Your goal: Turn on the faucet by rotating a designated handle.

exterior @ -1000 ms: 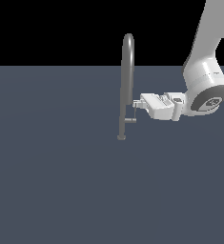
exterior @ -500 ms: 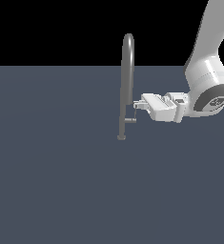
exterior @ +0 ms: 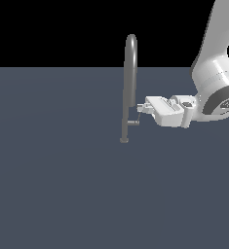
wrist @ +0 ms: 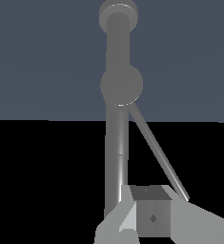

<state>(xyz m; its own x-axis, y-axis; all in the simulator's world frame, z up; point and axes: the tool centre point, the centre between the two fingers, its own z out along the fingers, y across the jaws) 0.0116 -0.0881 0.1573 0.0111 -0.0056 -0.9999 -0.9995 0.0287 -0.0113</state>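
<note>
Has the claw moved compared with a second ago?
Yes, slightly. In the exterior view the claw has drifted toward that view's right and a little down, away from the faucet, which stands unmoved. The handle looks unchanged.

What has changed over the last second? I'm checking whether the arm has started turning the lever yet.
Very little. The white robot hand has crept slightly toward the exterior view's right and a touch downward, its tip still right beside the thin grey metal lever. No clear rotation of the lever shows, and whether the hand grips it cannot be told. The tall slim grey arched faucet tube stands where it was.
</note>
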